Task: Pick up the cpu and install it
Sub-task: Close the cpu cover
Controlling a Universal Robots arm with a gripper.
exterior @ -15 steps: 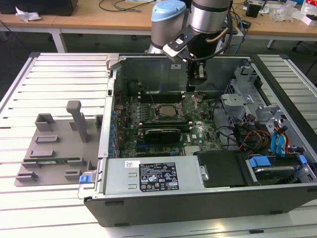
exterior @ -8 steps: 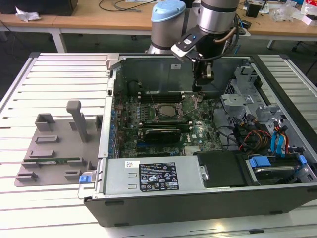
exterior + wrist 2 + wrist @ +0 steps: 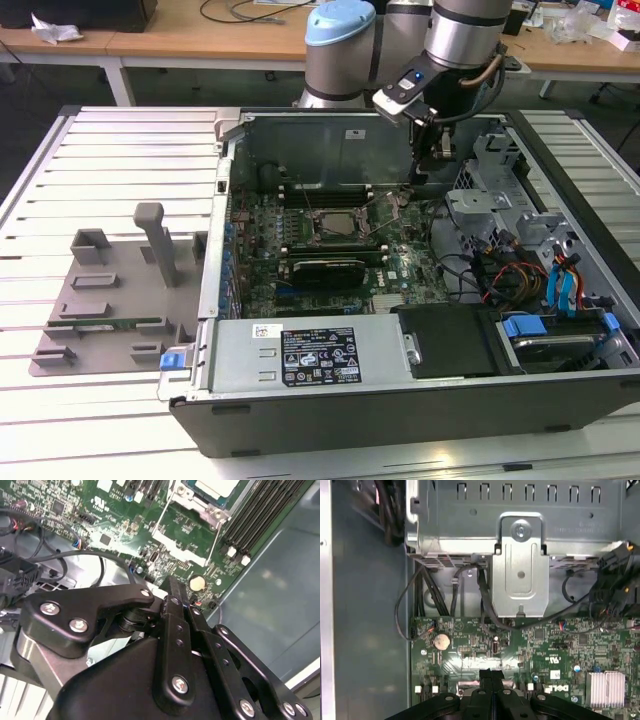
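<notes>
One desk (image 3: 120, 140): white slatted top that carries everything, so you can place things by its edges.
One computer case (image 3: 300, 365): lies on its side from the desk's middle to its edge at the exterior view's right. The open face is up, which gives your arm (image 3: 465, 40) a way in from above.
One motherboard (image 3: 400, 275): flat on the case floor, bare to the pincer.
One grey parts holder (image 3: 110, 300): near the desk's edge at the exterior view's left, well apart from the arm.
One pincer (image 3: 492, 674): your fingers are pressed together with nothing visible between them. It hangs over the board by the case's far wall, near the coin battery (image 3: 441, 641).
One cpu (image 3: 217, 486): you'll find it lying flat inside the socket frame (image 3: 312, 226), pale top up, apart from the pincer. I judge it already seated.
</notes>
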